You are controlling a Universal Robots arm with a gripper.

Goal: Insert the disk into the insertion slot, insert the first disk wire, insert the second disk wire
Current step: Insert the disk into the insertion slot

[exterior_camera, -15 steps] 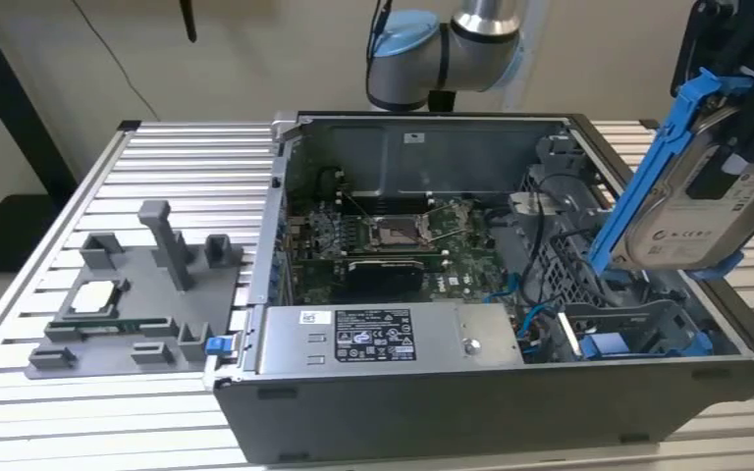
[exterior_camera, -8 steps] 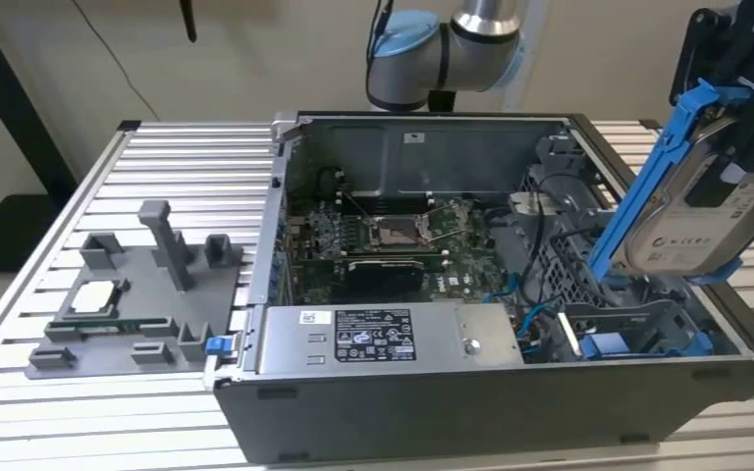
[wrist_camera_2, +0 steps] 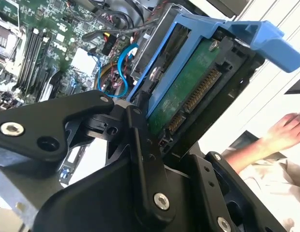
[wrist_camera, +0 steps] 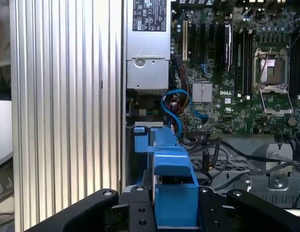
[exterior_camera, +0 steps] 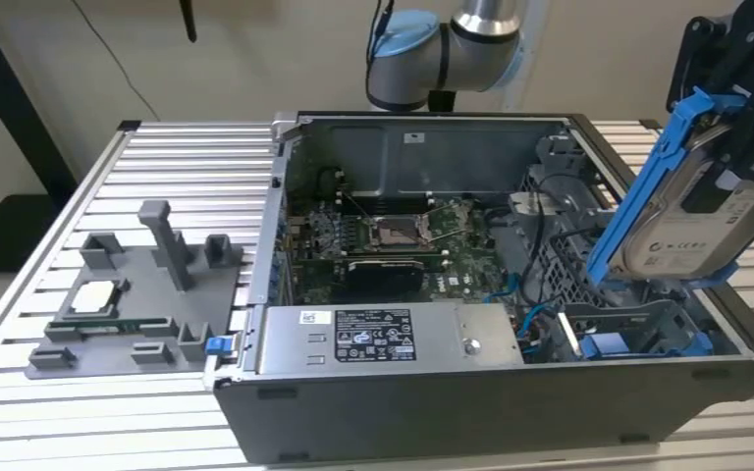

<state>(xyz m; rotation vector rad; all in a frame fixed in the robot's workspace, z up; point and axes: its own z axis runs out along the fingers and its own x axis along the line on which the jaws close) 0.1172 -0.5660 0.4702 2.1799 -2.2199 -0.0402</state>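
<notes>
One pincer (exterior_camera: 737,172) grips the disk (exterior_camera: 672,231) above the open computer case (exterior_camera: 482,412) on a ribbed aluminium table (exterior_camera: 129,422).

Soft, even indoor light fills the exterior view, with the computer case (exterior_camera: 482,412) shadowed inside, while in the first wrist view glare whitens the ribbed table (wrist_camera: 99,111) — the second wrist view's background is washed out

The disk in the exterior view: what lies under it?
Below the disk sits the insertion slot, a grey bay with blue rails. The disk hides none of it.
</notes>
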